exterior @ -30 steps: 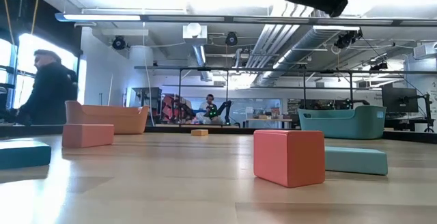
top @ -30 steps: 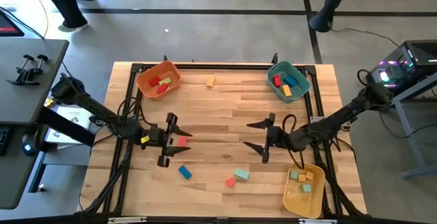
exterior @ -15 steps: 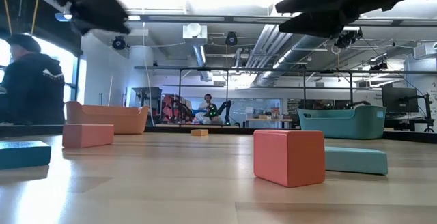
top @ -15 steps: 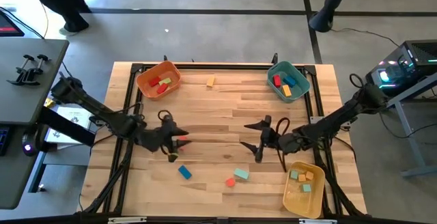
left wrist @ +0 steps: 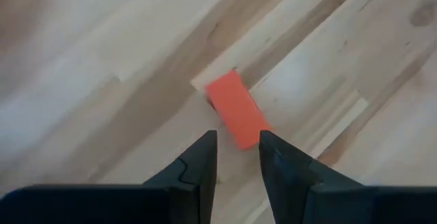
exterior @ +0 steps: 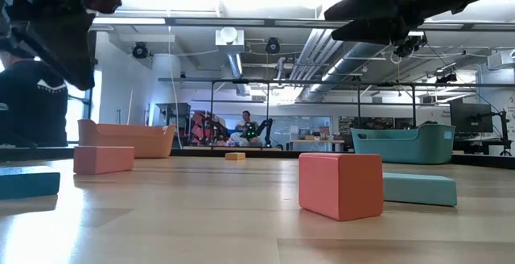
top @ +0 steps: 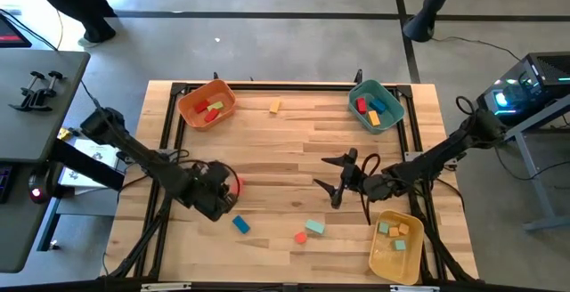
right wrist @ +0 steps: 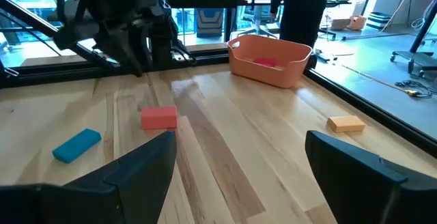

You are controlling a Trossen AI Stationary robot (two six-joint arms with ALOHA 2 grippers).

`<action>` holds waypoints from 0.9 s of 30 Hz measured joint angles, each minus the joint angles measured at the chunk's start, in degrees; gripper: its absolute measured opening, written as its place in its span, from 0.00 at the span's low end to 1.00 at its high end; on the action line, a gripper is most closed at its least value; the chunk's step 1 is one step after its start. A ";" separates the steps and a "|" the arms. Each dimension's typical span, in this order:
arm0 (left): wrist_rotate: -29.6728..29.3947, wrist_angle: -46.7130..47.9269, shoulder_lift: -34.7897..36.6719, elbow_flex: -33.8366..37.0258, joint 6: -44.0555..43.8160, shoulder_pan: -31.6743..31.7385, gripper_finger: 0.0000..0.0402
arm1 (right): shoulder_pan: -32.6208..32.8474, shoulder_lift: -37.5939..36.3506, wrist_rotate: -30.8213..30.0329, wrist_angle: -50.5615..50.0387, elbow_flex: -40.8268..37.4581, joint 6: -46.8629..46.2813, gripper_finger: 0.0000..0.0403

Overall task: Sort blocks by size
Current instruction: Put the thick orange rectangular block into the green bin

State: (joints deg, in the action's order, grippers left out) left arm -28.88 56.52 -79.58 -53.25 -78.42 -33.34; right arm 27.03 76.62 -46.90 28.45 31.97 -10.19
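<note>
Left gripper [left wrist: 235,159] is being held low over a red block [left wrist: 236,109] on the table [top: 294,150], left of centre. Its fingers [left wrist: 198,162] are being kept narrowly apart, tips still above the block; it is not being touched, and nothing is being lifted.

Right gripper [top: 334,176] is being held wide open above the table's right-centre, nothing in it. From its wrist view the red block [right wrist: 159,118], a blue block [right wrist: 76,145] and an orange block [right wrist: 345,123] are being seen lying on the wood, well apart.

Loose blocks are being left on the table: the blue one [top: 241,224] near the front left, a teal block [top: 314,227] just beside a small red one [top: 300,237] at the front centre, the orange one [top: 274,106] near the back edge.

Other blocks are being kept in bins: orange bin [top: 189,103] back left, teal bin [top: 358,91] back right, yellow bin [top: 381,258] front right.
</note>
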 joint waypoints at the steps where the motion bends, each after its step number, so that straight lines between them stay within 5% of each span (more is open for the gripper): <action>1: 0.02 -0.58 -0.82 0.00 -1.48 -0.21 0.24 | 0.00 0.00 -0.01 0.00 0.00 0.11 0.80; 16: -0.39 -4.68 -8.35 0.00 -11.92 0.90 0.65 | 0.00 0.00 0.49 -0.44 0.00 0.17 0.80; 27: 5.08 -7.77 -18.94 -0.02 -7.47 4.61 0.61 | 0.00 0.00 0.59 -0.86 0.00 -0.11 0.80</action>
State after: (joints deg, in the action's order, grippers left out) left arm -23.80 48.75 -98.52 -53.28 -85.89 -28.73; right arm 27.03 76.62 -46.31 27.58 31.97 -10.31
